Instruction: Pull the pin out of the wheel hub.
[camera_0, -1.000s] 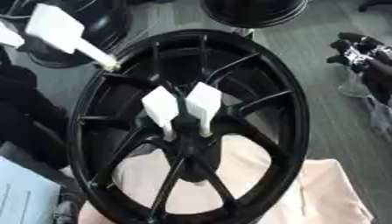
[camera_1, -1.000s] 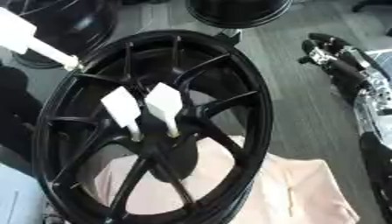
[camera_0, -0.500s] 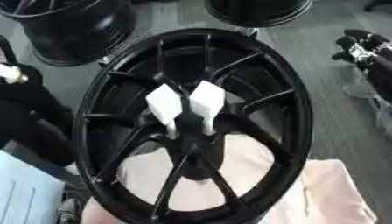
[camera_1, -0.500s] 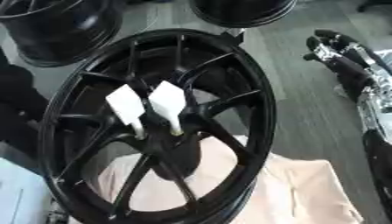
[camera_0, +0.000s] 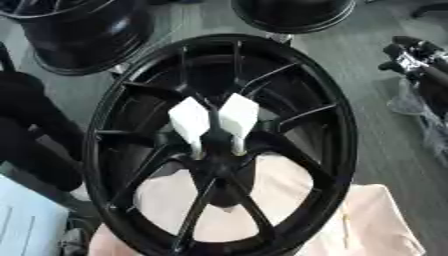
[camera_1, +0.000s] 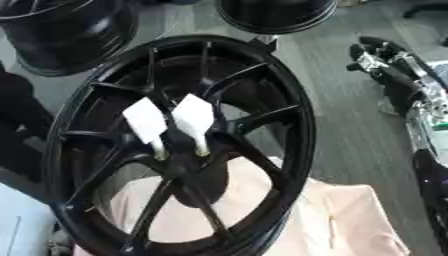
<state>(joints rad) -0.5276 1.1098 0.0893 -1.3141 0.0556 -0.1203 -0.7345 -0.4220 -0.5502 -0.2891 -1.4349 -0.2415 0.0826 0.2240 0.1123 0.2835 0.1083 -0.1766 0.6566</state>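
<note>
One large black wheel (camera_0: 219, 145) is filling the middle of the frame, lying over a pale pink cloth (camera_0: 367, 225) at the lower right. Two more black rims are sitting along the top edge, one upper left (camera_0: 74, 35), one top centre (camera_0: 293, 12). Two white pins (camera_0: 214, 120) are standing side by side in the hub (camera_0: 214, 162), leaning slightly apart. The right hand (camera_1: 385, 65) is showing at the right edge, well apart from the wheel; I cannot tell how its fingers are set. Grey floor (camera_0: 376, 115) is lying open between them.
</note>
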